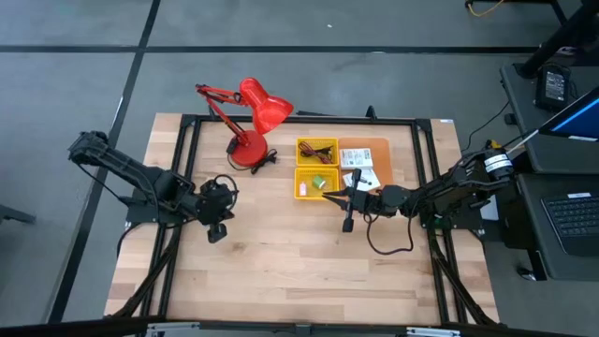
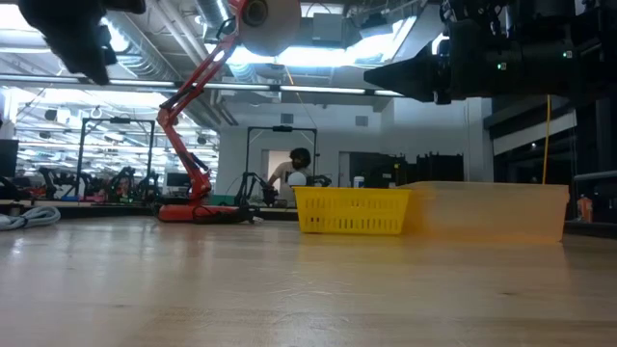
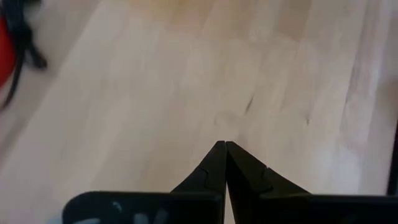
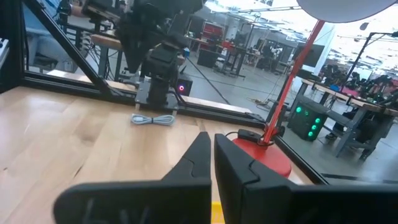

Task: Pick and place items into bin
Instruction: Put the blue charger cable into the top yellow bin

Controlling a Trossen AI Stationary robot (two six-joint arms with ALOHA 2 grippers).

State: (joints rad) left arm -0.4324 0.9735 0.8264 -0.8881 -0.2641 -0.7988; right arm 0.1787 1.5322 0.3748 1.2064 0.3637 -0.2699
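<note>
Two yellow bins stand at the table's far middle, one (image 1: 316, 150) holding dark cords, the nearer one (image 1: 315, 183) holding a small green piece (image 1: 319, 181) and a pale bit (image 1: 302, 191). White printed packets (image 1: 357, 157) lie on an orange tray (image 1: 377, 147) to their right. My right gripper (image 1: 328, 194) is shut and hovers level at the nearer bin's right near corner, high above the table in the low view (image 2: 378, 76). My left gripper (image 1: 217, 231) is shut and empty (image 3: 224, 147) over bare wood at the table's left.
A red desk lamp (image 1: 255, 117) stands left of the bins, its base (image 4: 264, 157) well away from my right gripper. A black frame rims the table (image 1: 281, 271). A black cable (image 1: 388, 245) loops below the right arm. A person sits in the room behind (image 2: 297, 166).
</note>
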